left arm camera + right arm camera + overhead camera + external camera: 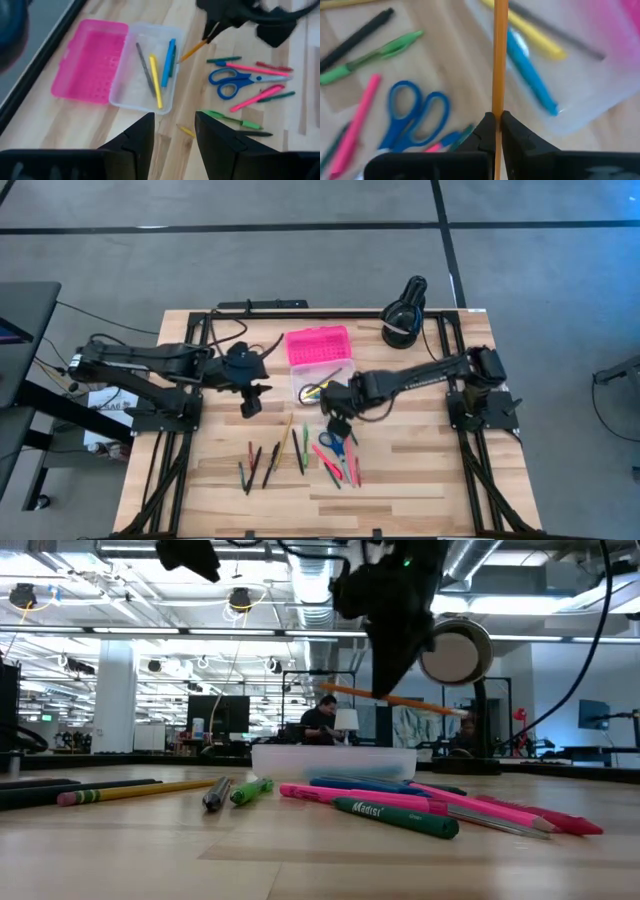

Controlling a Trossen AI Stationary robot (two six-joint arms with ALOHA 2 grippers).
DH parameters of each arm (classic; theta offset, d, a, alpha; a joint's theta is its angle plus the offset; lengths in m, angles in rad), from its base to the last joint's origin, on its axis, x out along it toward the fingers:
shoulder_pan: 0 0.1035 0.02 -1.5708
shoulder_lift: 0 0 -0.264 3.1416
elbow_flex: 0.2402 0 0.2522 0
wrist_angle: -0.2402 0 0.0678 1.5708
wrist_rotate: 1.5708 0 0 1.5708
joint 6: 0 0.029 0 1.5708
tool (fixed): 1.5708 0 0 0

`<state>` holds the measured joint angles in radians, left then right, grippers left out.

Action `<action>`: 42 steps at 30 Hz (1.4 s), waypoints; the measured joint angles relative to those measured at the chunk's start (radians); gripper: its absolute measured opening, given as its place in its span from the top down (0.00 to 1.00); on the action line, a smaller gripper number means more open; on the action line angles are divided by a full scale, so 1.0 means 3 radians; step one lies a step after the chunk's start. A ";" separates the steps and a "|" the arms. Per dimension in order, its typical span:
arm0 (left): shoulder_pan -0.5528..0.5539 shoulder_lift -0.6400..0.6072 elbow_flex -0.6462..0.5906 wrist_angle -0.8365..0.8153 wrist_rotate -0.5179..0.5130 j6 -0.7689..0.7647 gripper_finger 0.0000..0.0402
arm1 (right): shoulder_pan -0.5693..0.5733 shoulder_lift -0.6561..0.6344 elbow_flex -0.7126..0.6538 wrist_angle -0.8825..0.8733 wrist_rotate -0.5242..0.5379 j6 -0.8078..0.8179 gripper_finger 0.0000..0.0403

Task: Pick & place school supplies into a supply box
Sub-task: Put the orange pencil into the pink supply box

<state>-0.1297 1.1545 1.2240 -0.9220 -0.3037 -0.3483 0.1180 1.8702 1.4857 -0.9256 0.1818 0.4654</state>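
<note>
The supply box lies open at the table's middle, pink lid on the far side and clear base on the near side. In the base lie a yellow pen, a blue pen and a grey pencil. My right gripper hangs by the base's near right corner, shut on an orange pencil. My left gripper is open and holds nothing, raised left of the box. Blue-handled scissors and loose pens lie flat on the near half of the table. My right gripper pinches the orange pencil's shaft between its two fingertips, partway along its length. The fingers come from above, pointing steeply down, and lie across the pencil. The pencil is lifted clear of the table, nearly level, one end reaching out over the clear base.
A black lamp stands at the far right of the table. Pink and green pens and the scissors lie under and beside my right gripper. Bare wood lies at the near right.
</note>
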 joint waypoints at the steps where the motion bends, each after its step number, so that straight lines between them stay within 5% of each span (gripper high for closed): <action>1: -0.0044 -0.0019 0.0000 -0.0036 -0.0075 -0.0066 0.66 | -0.0059 0.0000 0.0000 0.0007 -0.0006 -0.0143 1.00; 12: -0.0540 -0.0025 -0.0004 -0.0340 -0.0676 -0.0791 0.66 | -0.0620 0.0000 0.0000 0.0658 -0.0178 -0.1297 1.00; 24: -0.0853 -0.0025 -0.0004 -0.0557 -0.1120 -0.1340 0.66 | -0.0922 -0.0001 -0.0173 0.1128 -0.0373 -0.1631 1.00; 42: -0.0922 -0.0026 -0.0003 -0.0616 -0.1217 -0.1442 0.66 | -0.0959 0.0347 -0.0231 0.0951 -0.0627 -0.1886 1.00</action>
<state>-0.4062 1.1467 1.2232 -1.1069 -0.6688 -0.7809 -0.1697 1.9742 1.4165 -0.6402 -0.0063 -0.1003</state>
